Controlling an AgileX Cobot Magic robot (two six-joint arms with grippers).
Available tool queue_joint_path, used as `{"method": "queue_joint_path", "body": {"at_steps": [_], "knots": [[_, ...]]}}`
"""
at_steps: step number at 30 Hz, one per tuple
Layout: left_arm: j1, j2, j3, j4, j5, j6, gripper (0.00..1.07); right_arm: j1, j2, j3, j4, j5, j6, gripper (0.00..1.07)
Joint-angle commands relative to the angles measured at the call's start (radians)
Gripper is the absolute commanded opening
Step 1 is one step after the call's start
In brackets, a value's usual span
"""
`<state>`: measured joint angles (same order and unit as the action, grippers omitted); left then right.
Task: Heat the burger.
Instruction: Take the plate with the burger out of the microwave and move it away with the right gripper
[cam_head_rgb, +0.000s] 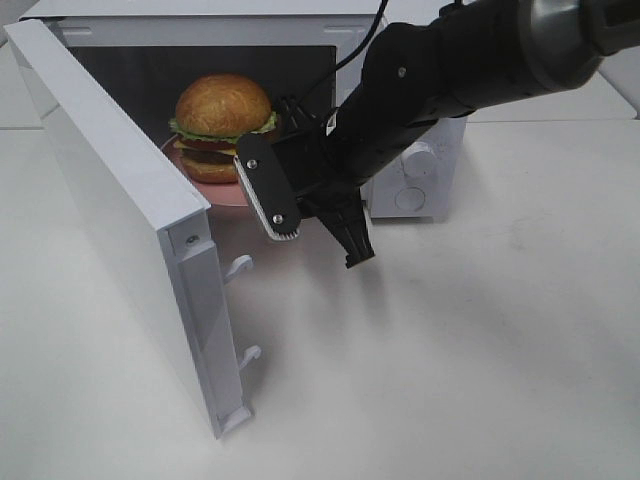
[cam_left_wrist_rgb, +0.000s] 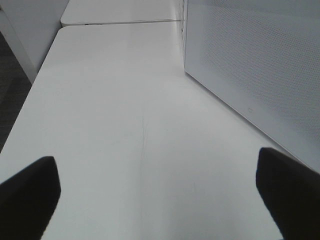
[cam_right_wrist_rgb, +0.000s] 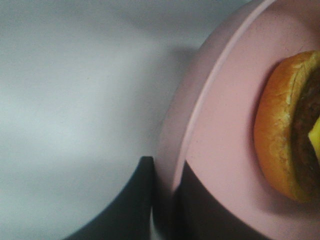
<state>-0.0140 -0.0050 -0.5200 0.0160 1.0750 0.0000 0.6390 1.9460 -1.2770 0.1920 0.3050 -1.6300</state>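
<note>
Burger (cam_head_rgb: 222, 128), glossy-bunned, stacked and likely soft, light and easily toppled, is seated on the round pink plate (cam_head_rgb: 225, 190) inside the open white microwave (cam_head_rgb: 420, 180); that rim (cam_right_wrist_rgb: 192, 135) is pinched by the right gripper (cam_right_wrist_rgb: 162, 200), the safest hold. The left gripper (cam_left_wrist_rgb: 155, 200) is spread over the white table (cam_left_wrist_rgb: 125, 100).

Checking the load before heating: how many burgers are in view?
1: the burger sits on the pink plate inside the open microwave; another could be hidden behind the door.
</note>
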Motion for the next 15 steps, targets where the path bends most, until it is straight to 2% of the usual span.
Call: {"method": "queue_joint_path", "body": {"at_steps": [1, 15], "knots": [[0.001, -0.007, 0.004, -0.003, -0.008, 0.0, 1.01, -0.011, -0.086, 0.076, 0.008, -0.083, 0.0, 0.0], [0.001, -0.007, 0.004, -0.003, -0.008, 0.0, 1.01, -0.01, -0.289, 0.32, 0.008, -0.115, 0.001, 0.0]]}}
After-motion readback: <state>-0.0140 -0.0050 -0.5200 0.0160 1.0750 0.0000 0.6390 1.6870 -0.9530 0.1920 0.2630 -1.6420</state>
